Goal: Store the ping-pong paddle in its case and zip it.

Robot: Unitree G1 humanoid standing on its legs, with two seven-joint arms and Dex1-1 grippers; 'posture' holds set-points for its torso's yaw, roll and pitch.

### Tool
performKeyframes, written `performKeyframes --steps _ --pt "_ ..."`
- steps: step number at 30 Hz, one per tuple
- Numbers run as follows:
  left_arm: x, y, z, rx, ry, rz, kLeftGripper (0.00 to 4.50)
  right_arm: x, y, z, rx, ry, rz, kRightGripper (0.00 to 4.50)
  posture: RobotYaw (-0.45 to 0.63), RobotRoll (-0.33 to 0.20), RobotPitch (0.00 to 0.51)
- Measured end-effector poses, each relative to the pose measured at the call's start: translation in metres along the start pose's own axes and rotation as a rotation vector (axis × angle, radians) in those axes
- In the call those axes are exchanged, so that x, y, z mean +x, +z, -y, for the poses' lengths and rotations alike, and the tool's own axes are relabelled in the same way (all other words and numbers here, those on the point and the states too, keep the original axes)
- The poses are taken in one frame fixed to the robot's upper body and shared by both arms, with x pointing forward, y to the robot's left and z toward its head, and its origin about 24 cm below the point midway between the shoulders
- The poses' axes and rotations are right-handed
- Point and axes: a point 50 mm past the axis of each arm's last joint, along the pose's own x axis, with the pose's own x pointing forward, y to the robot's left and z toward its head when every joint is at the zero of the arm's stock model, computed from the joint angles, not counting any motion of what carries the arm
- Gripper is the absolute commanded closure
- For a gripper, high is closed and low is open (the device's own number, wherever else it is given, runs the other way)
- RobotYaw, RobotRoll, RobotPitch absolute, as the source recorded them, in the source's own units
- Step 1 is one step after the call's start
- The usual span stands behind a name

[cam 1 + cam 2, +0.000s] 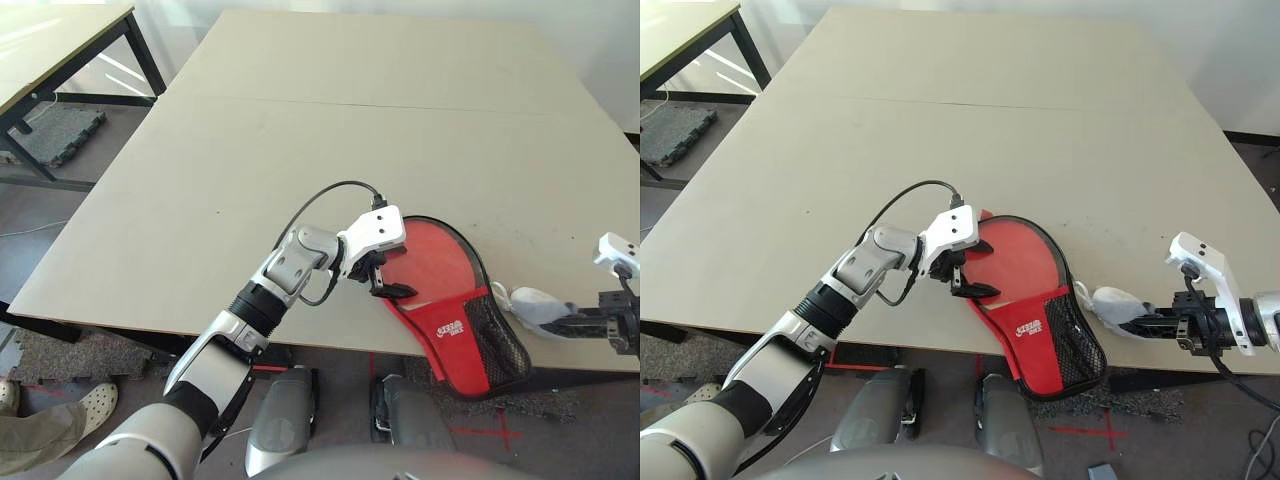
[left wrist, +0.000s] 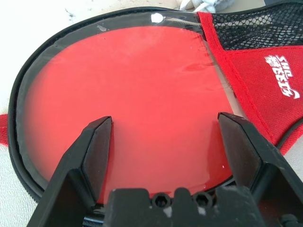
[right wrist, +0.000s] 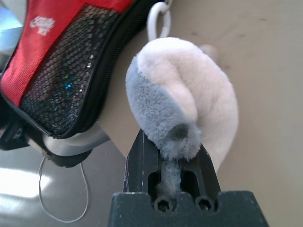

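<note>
The case [image 1: 455, 310] lies flat at the near edge of the surface [image 1: 330, 130], its red lower part with mesh pocket overhanging that edge toward the robot. The ping-pong paddle [image 2: 137, 104] is already inside: its red face shows through the clear round front panel, ringed by the black zip rim. The left hand [image 1: 385, 285] rests at the case's left rim with its two black fingers [image 2: 92, 151] spread wide, straddling the panel and holding nothing. The right hand [image 1: 1160, 325] is off the right side of the case, fingers pinched tight on a pale grey plush toy with its own white loop, not attached to the case; the zip slider itself cannot be made out. Judged step: paddle stowed, plush being moved aside. How much of the zip is already closed cannot be told. The next move calls for the left hand to press or pinch the case so it cannot slide, while the right, once it has let go of the plush, draws the zip pull around the rim. Risk: the overhanging case could slip off the surface. A second table [image 1: 60, 40] stands well apart at far left; a person's shoe [image 1: 85, 405] shows on the floor.
</note>
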Motion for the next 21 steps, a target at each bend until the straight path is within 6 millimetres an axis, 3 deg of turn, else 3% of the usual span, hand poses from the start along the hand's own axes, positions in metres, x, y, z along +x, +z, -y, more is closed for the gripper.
performKeyframes --steps 7,21 --pt "0.001 -0.001 0.001 0.000 -0.006 -0.004 0.00 -0.013 -0.001 0.024 -0.013 -0.199 0.004 4.43 0.02 0.000 0.131" --pt "0.004 -0.001 0.004 -0.001 -0.018 -0.005 0.00 -0.016 -0.019 0.005 -0.007 -0.082 -0.115 4.44 0.02 0.000 0.135"
